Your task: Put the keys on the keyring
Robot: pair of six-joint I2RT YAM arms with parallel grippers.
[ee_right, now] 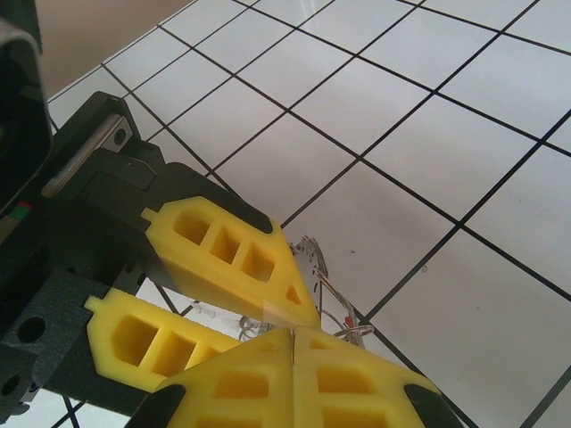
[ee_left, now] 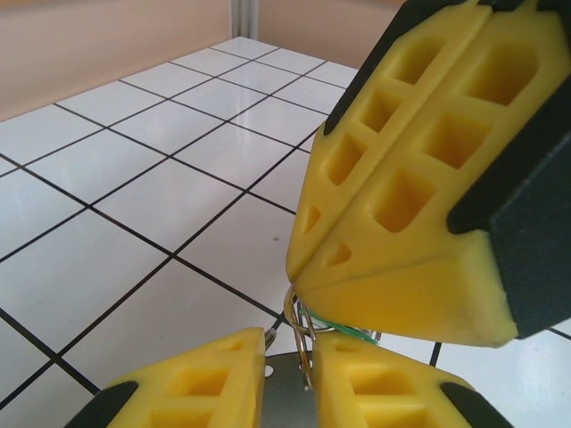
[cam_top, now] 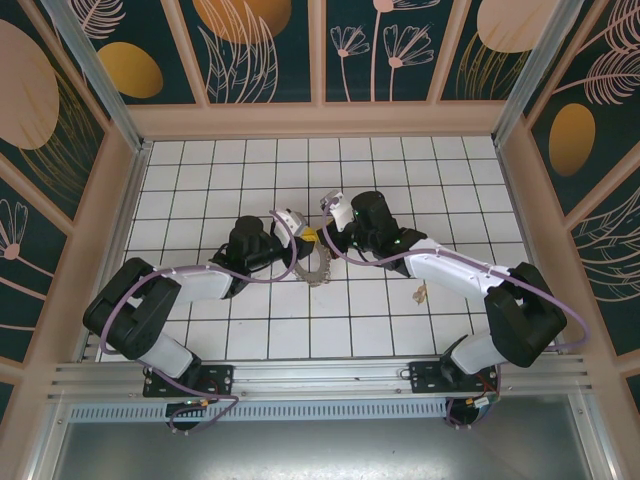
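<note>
Gripping toothed metal keyring (cam_top: 312, 271) in narrow left jaws | right jaws pressed shut

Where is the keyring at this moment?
In the top view, the keyring is mid-table, just on the near side of where the left tool and right tool meet.

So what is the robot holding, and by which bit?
The left end effector grips the large silvery-grey metal keyring by its rim. The right end effector is shut at a thin wire loop there; its hold is unclear.
</note>
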